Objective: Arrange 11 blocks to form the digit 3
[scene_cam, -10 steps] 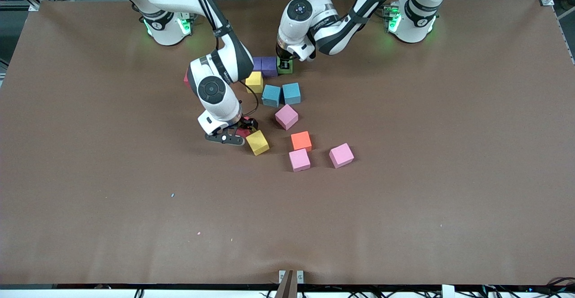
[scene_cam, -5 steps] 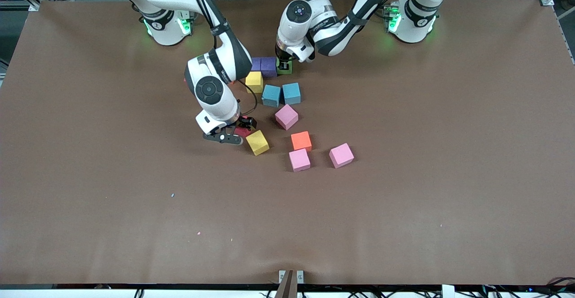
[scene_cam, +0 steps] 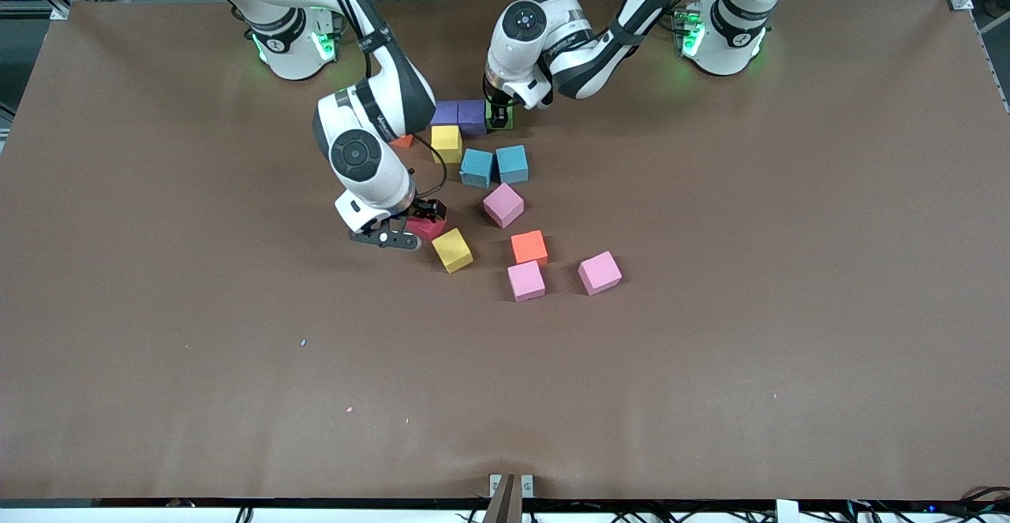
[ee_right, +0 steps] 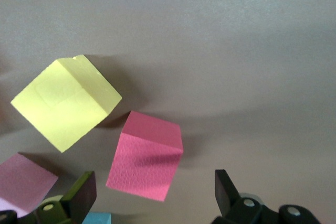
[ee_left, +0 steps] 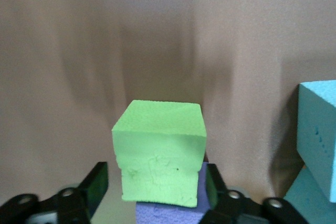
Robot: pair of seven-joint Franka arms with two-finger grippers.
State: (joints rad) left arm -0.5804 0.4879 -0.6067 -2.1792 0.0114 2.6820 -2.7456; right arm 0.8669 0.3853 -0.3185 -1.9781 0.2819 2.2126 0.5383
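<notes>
brown table surface (scene_cam: 750, 270) is carrying the scattered blocks. the left gripper (ee_left: 157, 195) is sitting low at the green block (ee_left: 160, 150), its fingers (ee_left: 97, 182) standing apart on either side of the block with gaps showing, so it is spread and not squeezing. the green block is resting on the table beside two purple blocks (scene_cam: 461, 113), with a yellow block (scene_cam: 447, 143) and two blue blocks (scene_cam: 495, 166) nearer the front camera. the right gripper (ee_right: 152, 192) is hanging wide open just above a red block (ee_right: 146, 156), which is lying on the table close to a second yellow block (scene_cam: 452, 250). three pink blocks (scene_cam: 525, 280) and an orange block (scene_cam: 529, 247) are lying nearby.
</notes>
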